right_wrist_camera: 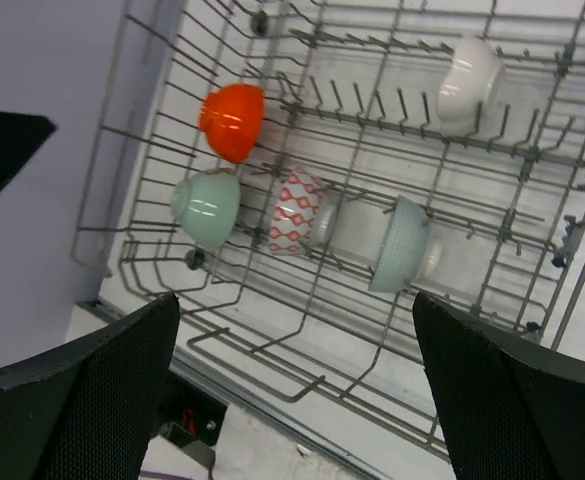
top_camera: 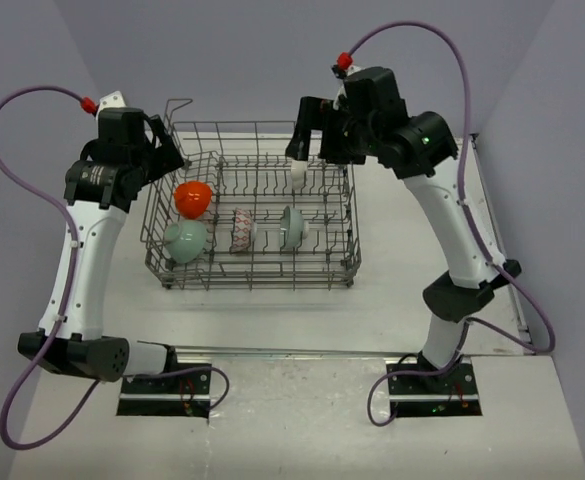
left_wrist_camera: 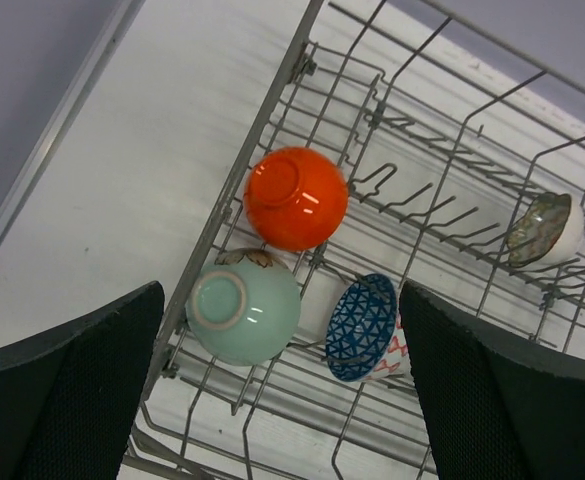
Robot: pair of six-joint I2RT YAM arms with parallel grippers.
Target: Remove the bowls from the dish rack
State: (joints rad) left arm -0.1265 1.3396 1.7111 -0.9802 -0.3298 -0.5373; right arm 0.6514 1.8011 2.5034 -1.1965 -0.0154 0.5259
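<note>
There is one dish rack (top_camera: 272,272) and five bowls in all: one orange bowl (top_camera: 192,197), two pale green ones, namely the left green bowl (top_camera: 185,240) and the right green bowl (top_camera: 292,227), one red-patterned bowl (top_camera: 242,230) with a blue-patterned inside, and one white bowl (top_camera: 298,172). There are two robot arms, the left arm (top_camera: 84,260) and the right arm (top_camera: 452,225).
</note>
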